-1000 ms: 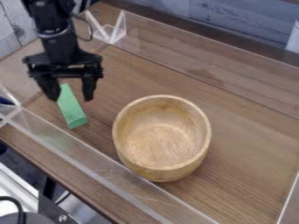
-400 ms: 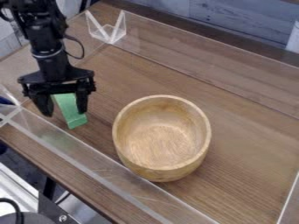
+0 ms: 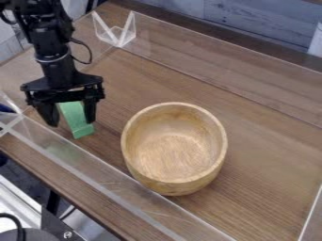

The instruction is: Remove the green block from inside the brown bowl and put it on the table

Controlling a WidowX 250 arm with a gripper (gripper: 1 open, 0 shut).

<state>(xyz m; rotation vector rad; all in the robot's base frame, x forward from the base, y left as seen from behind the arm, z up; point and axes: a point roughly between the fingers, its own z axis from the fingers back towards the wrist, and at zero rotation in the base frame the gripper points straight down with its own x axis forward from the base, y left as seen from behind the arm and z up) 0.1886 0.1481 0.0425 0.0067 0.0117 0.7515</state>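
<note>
Since a second ago our gripper (image 3: 64,105) has barely moved and still hangs spread around the block (image 3: 78,119), which rests on the table (image 3: 239,94), outside the bowl (image 3: 175,147). We judge the block light, rigid, smooth-faced, best pinched across its long sides; the bowl is thick, grainy wood.

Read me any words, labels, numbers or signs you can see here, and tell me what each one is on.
None: no readable text.
The block, bowl, table and gripper show no lettering or marks.
</note>
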